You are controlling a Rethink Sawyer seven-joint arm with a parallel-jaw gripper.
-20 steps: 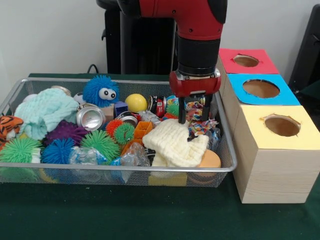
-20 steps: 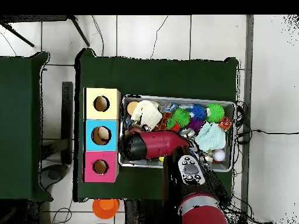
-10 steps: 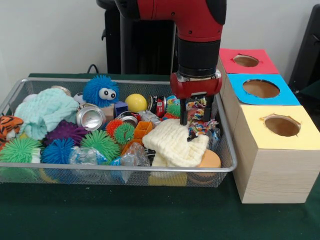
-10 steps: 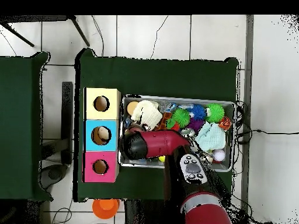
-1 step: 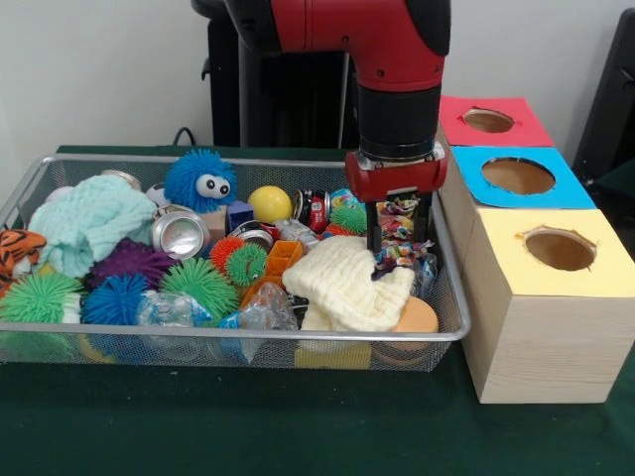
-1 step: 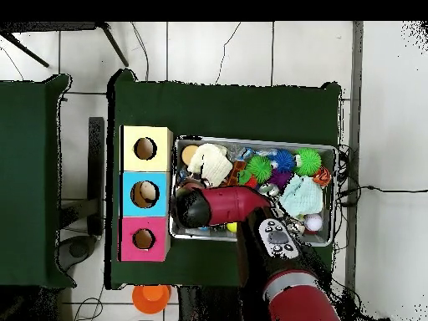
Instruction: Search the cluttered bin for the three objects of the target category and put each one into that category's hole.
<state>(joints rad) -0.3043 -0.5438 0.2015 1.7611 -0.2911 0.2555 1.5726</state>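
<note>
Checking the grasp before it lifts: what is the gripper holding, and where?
The gripper straddles the multicoloured rope toy in the bin; its fingers are open and it is not gripping it.

This looks like a robotics lab set up for a sorting trial. A red and black arm [image 5: 387, 59] reaches over a tabletop [image 5: 238, 426] draped in dark green cloth. On the cloth sits a wire bin [image 5: 437, 332] heaped with toys, cans and cloths, and just beside the bin stands a row of wooden boxes [image 5: 541, 327] with yellow, blue and pink tops, each cut with a round hole. Around the tabletop, cables [image 6: 226, 50] trail across a pale tiled floor [image 6: 393, 109].
</note>
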